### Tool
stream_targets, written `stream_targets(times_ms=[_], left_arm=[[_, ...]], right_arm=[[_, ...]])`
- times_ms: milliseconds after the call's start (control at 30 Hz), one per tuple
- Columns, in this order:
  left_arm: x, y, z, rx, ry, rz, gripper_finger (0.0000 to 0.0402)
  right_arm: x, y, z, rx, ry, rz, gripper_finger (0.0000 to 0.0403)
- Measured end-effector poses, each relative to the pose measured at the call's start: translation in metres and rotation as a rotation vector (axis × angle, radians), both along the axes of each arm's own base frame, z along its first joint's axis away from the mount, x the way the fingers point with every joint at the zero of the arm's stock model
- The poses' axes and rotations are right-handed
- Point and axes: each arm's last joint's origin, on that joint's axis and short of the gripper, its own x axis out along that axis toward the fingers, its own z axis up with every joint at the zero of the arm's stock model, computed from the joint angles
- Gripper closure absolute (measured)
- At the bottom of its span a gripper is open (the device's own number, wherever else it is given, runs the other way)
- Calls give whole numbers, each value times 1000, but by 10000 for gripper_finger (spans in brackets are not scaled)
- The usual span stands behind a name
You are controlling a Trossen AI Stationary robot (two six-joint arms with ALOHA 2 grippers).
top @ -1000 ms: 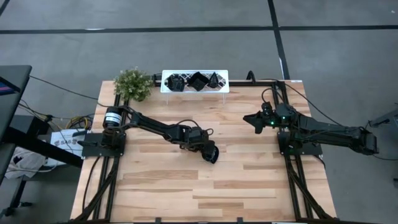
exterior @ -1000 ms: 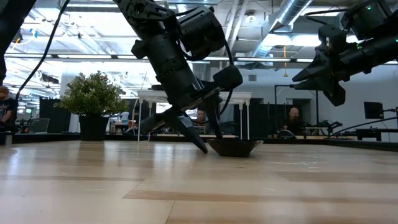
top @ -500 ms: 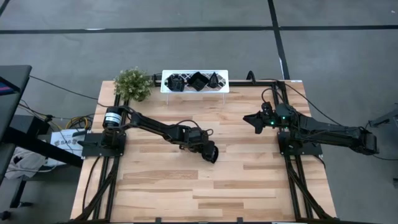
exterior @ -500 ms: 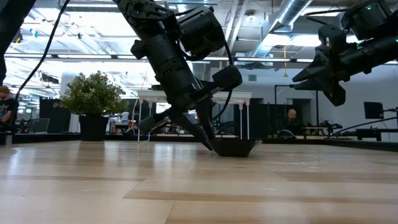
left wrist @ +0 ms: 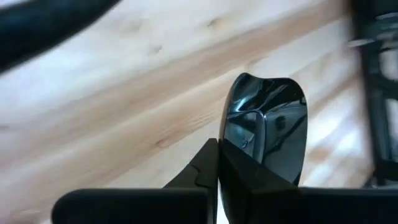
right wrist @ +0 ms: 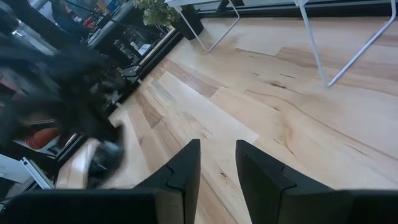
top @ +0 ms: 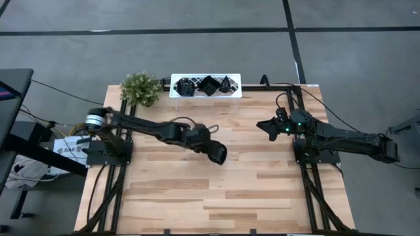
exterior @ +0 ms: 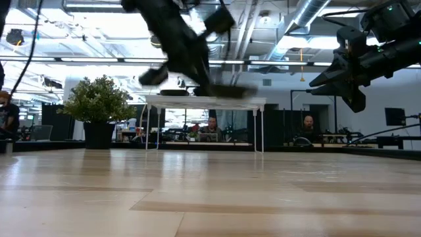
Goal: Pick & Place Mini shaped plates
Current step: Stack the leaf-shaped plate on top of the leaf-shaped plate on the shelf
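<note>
Now the left gripper (left wrist: 219, 163) has its fingers pressed together on the rim of one mini plate (left wrist: 268, 134), a glossy black dish that juts out past the fingertips in the left wrist view. From above, that gripper (top: 217, 153) sits over the middle of the table (top: 197, 203). A second ago the plate rested on the wood with the fingers working at its edge; in the low view it now hangs well clear of the surface (exterior: 227, 90), blurred with motion, and the left arm's base joint has swung round. So the lift has happened and the grasp seems to have held through it.

Outward from there, the white rack (top: 205, 86) stands at the far edge of the table, with three black plates (top: 209, 85) already lying in it, and the green plant (top: 140, 88) just beside its end. My guess is that the rack is the goal, so the carry across and the release are what remain for this plate. Being pinched by the rim alone, it could tip or slip on the way.

The right gripper (top: 270, 127) waits above the right part of the table, its fingers (right wrist: 179, 171) a little apart and holding nothing.
</note>
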Motion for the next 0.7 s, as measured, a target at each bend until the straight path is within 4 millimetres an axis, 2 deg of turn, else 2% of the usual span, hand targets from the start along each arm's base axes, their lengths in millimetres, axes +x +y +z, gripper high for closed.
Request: stream_targets(times_ms=[267,400,567,700], left_arm=[[-36,2,99,242,-243,-11,395],[-58,7,137,340,-349,36,395],[-76,14,163,428,-417,81,396],[-80,26,168,483,-408,97,396]], right_arm=[[0,0,0,-2,1,0,305],[0,0,0,-2,0,0,305],[0,0,0,-2,0,0,305],[0,0,0,-2,0,0,305]])
